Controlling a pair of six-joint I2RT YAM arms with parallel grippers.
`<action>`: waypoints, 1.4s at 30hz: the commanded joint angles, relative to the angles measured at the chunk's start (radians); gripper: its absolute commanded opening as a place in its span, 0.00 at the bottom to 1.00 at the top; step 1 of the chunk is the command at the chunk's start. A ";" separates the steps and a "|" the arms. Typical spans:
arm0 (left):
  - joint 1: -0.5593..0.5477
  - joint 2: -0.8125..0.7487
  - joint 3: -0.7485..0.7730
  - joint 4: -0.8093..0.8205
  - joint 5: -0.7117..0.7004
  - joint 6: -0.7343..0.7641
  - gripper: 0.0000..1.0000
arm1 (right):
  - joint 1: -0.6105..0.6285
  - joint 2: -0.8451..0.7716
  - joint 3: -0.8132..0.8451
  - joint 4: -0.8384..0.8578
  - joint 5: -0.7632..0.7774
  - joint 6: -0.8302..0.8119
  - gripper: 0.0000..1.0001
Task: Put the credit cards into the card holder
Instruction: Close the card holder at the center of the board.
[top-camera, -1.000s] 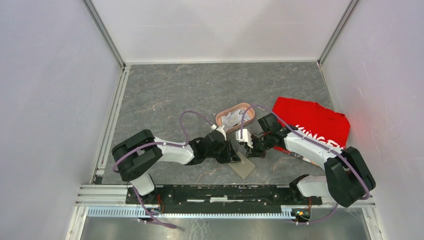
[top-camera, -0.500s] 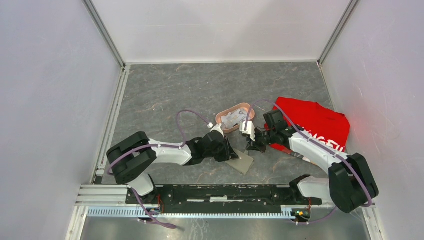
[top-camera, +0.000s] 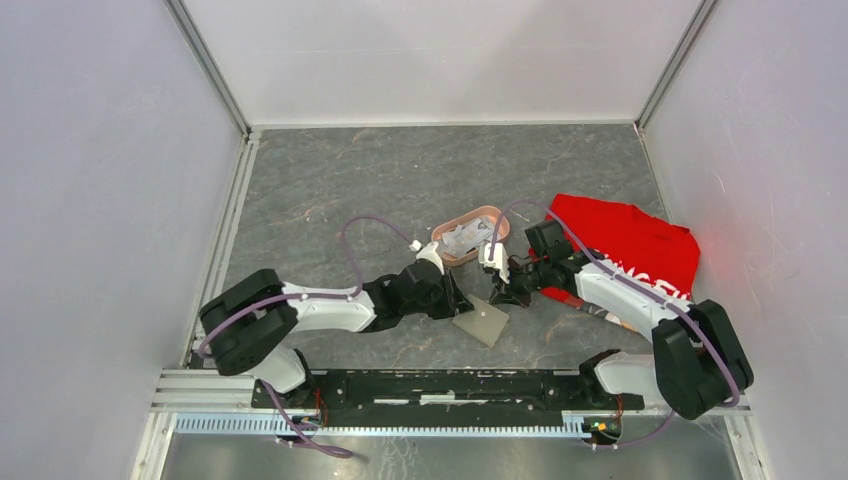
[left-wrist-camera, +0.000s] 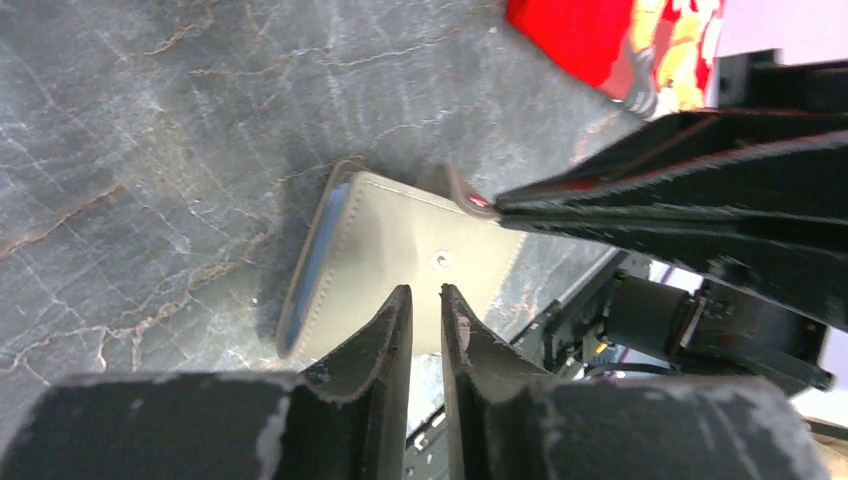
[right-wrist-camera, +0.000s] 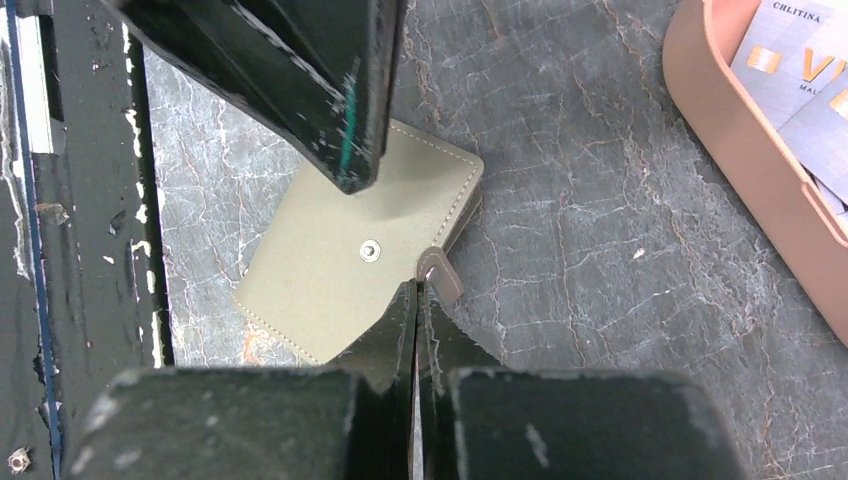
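Card holder (right-wrist-camera: 320, 260) lay folded flat on the table (top-camera: 330, 180) between the two grippers, stud up, its strap tab (right-wrist-camera: 441, 273) loose. Credit cards (right-wrist-camera: 790, 75) sat in the pink tray (right-wrist-camera: 725, 125) just beyond it. Right gripper (right-wrist-camera: 415, 292) was pressed closed with its tips at that tab; whether it pinched the tab I could not tell. Left gripper (left-wrist-camera: 425, 295) hovered low over the cover, fingers barely parted, holding nothing. Likely risks: the flat wallet sliding on the smooth stone instead of opening, or the crowded fingers colliding. Both arms reached in low, wrists angled toward each other.
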 joint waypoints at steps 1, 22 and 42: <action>0.005 0.088 0.042 0.049 -0.013 0.023 0.21 | 0.001 0.009 0.005 0.005 -0.041 -0.011 0.00; 0.005 0.210 0.099 0.003 0.047 0.037 0.04 | 0.072 0.072 0.027 -0.144 -0.089 -0.169 0.00; 0.004 0.217 0.103 0.007 0.066 0.038 0.04 | 0.074 0.056 0.017 -0.053 -0.085 -0.066 0.00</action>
